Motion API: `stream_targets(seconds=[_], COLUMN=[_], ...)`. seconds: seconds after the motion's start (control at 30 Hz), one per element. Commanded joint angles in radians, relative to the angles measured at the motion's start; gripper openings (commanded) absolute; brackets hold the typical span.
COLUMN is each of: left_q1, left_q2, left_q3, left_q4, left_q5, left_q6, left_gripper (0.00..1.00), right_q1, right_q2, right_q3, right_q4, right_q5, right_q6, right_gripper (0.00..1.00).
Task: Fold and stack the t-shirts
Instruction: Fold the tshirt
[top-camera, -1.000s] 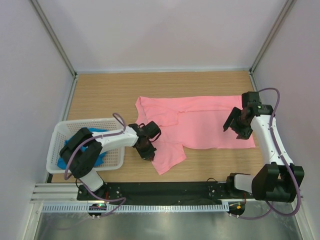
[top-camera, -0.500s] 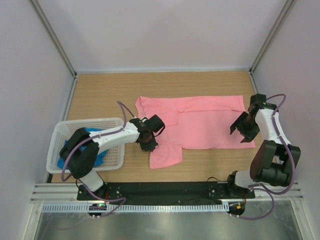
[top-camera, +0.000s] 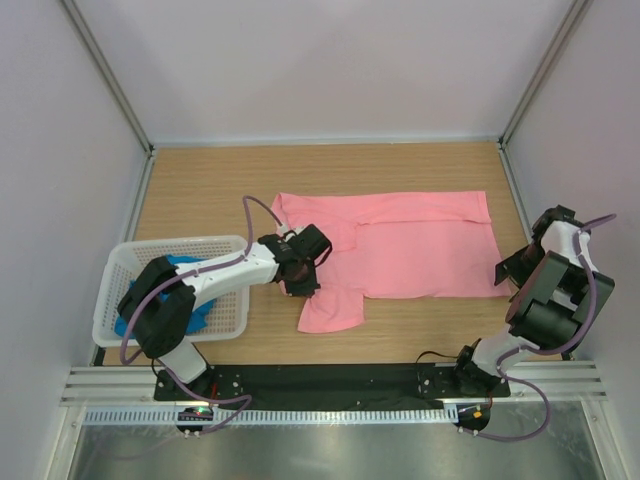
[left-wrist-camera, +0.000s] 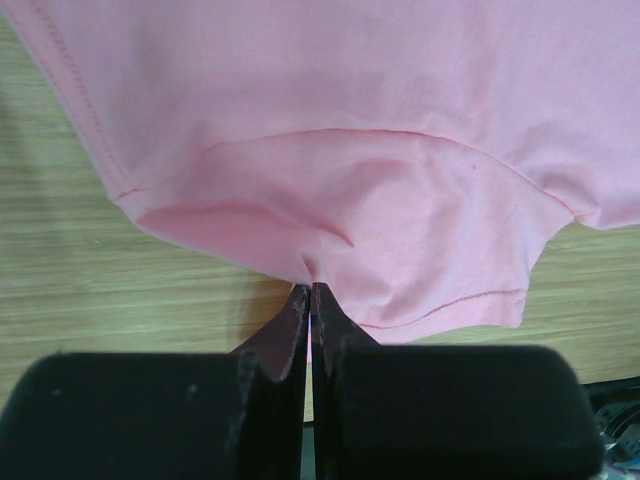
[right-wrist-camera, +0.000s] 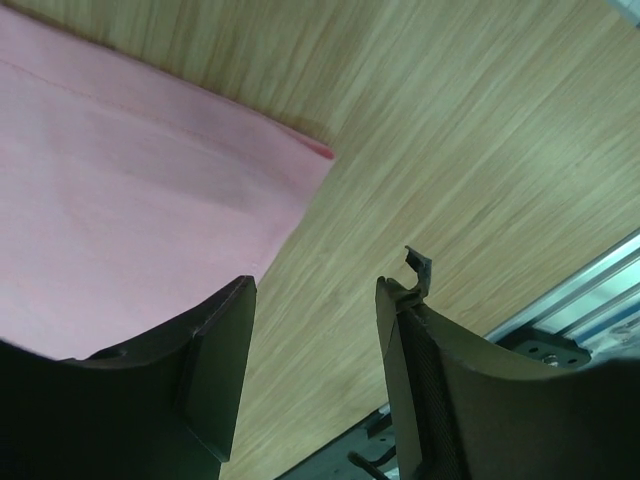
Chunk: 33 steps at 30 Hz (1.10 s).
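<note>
The salmon pink t-shirt (top-camera: 420, 245) lies spread flat across the wooden table, with one sleeve (top-camera: 332, 312) pointing toward the near edge. My left gripper (top-camera: 304, 284) is shut on the edge of that sleeve. In the left wrist view its fingertips (left-wrist-camera: 311, 292) pinch a small pleat of pink cloth (left-wrist-camera: 330, 200). The bright blue t-shirt (top-camera: 196, 312) is bunched inside the basket. My right gripper (top-camera: 514, 270) stands open just off the shirt's near right corner. The right wrist view shows only bare wood between its fingers (right-wrist-camera: 225, 340), with that corner (right-wrist-camera: 322, 152) ahead of them.
The white perforated basket (top-camera: 172, 243) stands at the left, under my left arm. Grey walls and metal posts close in the table on both sides. A black rail (top-camera: 350, 385) runs along the near edge. My right arm is folded close to the right wall.
My left gripper has closed on the pink fabric and drawn the sleeve slightly back. My right arm has swung right, off the shirt, and its jaws have narrowed somewhat.
</note>
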Motion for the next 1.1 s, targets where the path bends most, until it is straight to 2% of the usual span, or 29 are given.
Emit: stream_targets(seconds=[0.0,0.3,0.7,0.9,1.03,1.07], left_q1=[0.007,0.041,0.042,0.042,0.042,0.042], left_q2=[-0.049,-0.010,-0.026,-0.057,-0.071,-0.080], left_q3=[0.030,0.060,0.087,0.067,0.060,0.058], left_q4=[0.054,0.048,0.018,0.021,0.018,0.018], left_q5=[0.020,0.089,0.064,0.060,0.055,0.054], left_q6=[0.079,0.148,0.177,0.173,0.166,0.163], left_gripper=[0.00,0.00,0.00,0.00,0.00,0.00], right_q1=[-0.004,-0.018,-0.040,-0.040,-0.040,-0.040], right_q2=[-0.041,-0.001,0.065,0.060,0.060,0.057], right_q3=[-0.013,-0.056,-0.097,-0.128,-0.138,-0.135], right_q4=[0.087,0.218,0.308,0.340,0.348,0.342], right_q5=[0.037,0.017,-0.006,0.008,0.024,0.031], right_q6=[-0.003,0.030,0.028,0.037,0.037,0.034], right_gripper=[0.58,0.57,0.54,0.49,0.42,0.37])
